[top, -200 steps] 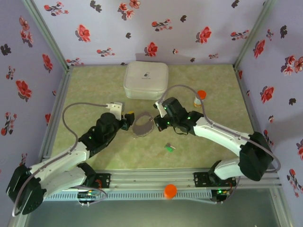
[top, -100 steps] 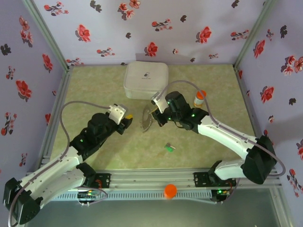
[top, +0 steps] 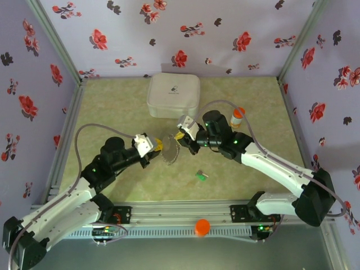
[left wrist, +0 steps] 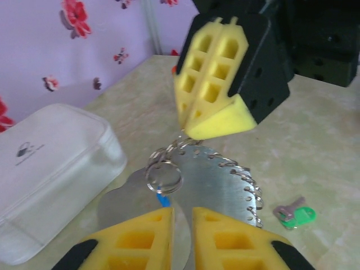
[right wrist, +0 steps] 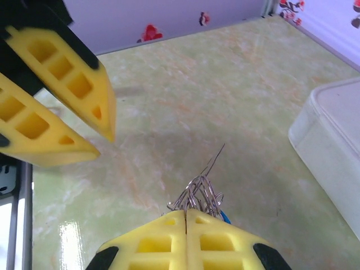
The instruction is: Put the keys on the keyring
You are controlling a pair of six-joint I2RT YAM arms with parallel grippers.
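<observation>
The keyring (left wrist: 225,183) is a thin silver disc with small wire loops along its rim, hanging tilted above the table. My right gripper (left wrist: 185,126) is shut on its top edge, and the wire loops (right wrist: 202,188) bunch at the pressed fingertips (right wrist: 169,236). A small split ring (left wrist: 163,174) carries the blue key (left wrist: 163,198), which dangles in front of the disc. My left gripper (left wrist: 181,212) is just below that key, its yellow fingers a narrow gap apart with nothing clamped. From above, the left gripper (top: 153,147) is left of the keyring (top: 170,151). The green key (top: 201,175) lies on the table.
A white rounded case (top: 172,94) sits at the back centre. An orange-capped bottle (top: 237,116) stands behind the right arm. The green key (left wrist: 295,214) lies to the right of the disc. An orange knob (top: 202,226) sits on the front rail.
The right gripper has lifted the keyring off the table and tipped it up. The left gripper has swung right toward it, and its fingers have closed from wide to a narrow gap.
</observation>
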